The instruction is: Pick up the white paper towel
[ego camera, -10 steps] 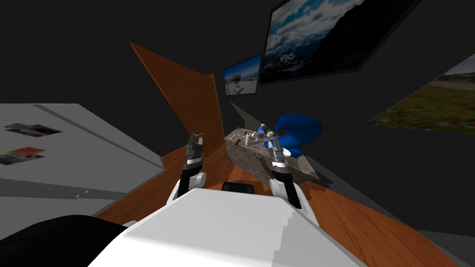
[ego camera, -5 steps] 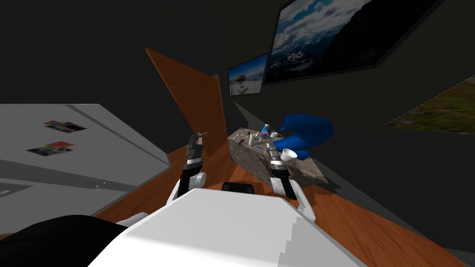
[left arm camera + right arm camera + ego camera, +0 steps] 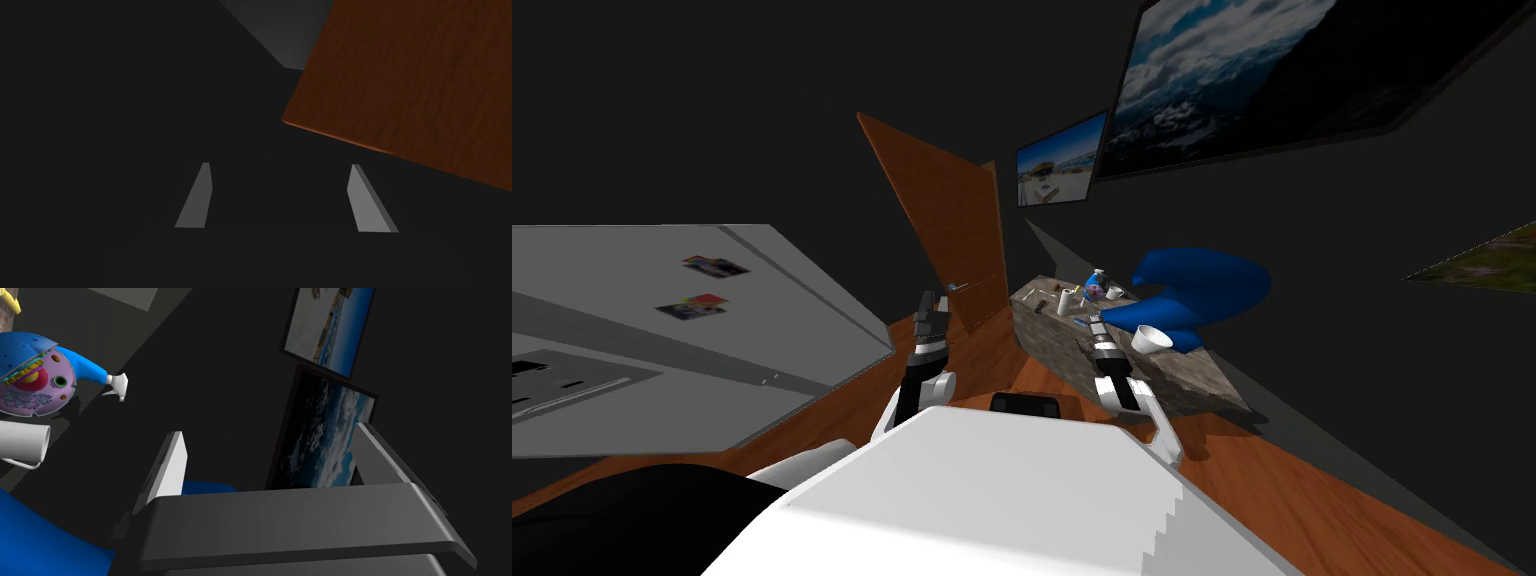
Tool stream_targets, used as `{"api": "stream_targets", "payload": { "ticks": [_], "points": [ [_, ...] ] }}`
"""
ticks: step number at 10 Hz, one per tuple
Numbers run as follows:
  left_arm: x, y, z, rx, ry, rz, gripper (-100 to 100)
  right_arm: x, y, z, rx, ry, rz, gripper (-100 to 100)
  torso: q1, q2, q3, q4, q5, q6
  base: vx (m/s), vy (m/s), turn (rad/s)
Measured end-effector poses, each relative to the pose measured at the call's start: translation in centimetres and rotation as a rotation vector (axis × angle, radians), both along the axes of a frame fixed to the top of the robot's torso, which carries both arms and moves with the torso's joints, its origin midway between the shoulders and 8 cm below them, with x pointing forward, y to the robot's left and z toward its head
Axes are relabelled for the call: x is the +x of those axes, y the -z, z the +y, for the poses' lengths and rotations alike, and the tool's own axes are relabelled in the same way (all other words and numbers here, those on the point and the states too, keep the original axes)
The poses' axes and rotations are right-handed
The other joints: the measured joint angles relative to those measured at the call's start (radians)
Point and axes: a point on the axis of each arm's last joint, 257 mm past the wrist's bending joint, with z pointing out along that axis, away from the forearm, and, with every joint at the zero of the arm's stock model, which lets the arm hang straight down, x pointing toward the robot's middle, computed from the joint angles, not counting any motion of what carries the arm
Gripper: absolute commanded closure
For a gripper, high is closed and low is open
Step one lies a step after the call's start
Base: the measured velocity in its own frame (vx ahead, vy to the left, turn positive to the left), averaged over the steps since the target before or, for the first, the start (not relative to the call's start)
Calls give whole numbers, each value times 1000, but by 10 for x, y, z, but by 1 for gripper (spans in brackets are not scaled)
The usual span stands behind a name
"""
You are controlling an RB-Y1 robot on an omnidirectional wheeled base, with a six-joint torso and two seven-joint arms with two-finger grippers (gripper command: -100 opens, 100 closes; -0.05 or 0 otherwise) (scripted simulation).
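Nearest, ahead of the chest, the left gripper (image 3: 932, 303) is held above the wooden floor (image 3: 1292, 490). Its fingers (image 3: 195, 197) are spread wide with nothing between them and are pointed toward a brown wooden door (image 3: 415, 85). To the left, a large grey appliance front (image 3: 712, 330) bearing two small coloured pictures is seen. The right gripper (image 3: 1095, 325) is raised at the near end of a stone-patterned table (image 3: 1192, 380). Its fingers (image 3: 167, 468) are likewise set wide apart and empty. Just right of this gripper a white bowl (image 3: 1152, 338) is placed on the table. Farther along the tabletop the white paper towel (image 3: 1065, 301) is found standing upright as a small roll, well beyond the right gripper and apart from both hands. Right of the roll a round blue-and-pink object (image 3: 32, 378) is set, with a blue spray bottle (image 3: 112, 383) with a white trigger behind it and a white mug (image 3: 22, 443) beside it. Several smaller items are scattered around the roll, too small to be named. A large curved blue object (image 3: 1202, 285) is placed on the table's right side. On the dark walls beyond, framed landscape pictures (image 3: 1232, 75) are hung.
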Motion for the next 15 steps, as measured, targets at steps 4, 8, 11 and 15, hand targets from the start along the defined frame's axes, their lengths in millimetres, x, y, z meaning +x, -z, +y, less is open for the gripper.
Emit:
{"api": "stream_targets", "payload": {
  "ticks": [4, 8, 11, 15],
  "points": [
    [0, 0, 0, 0, 0, 0, 0, 15, 33, -21, -86, 75, 95, -100, -1, -1, 0, 0, 0, 0, 1, 65, 81],
    [0, 0, 0, 0, 0, 0, 0, 27, 60, -49, -167, 163, 188, -100, 0, 0, 0, 0, 0, 0, -2, 69, 83],
    [0, 0, 0, 0, 0, 0, 0, 36, 84, -76, -228, 242, 266, -100, 0, -1, -1, 0, 0, 0, 14, 72, 79],
    [0, 0, 0, 0, 0, 0, 0, 40, 112, -119, -301, 351, 364, -100, 1, -2, -1, 0, 0, 0, 22, 81, 77]
  ]
}}
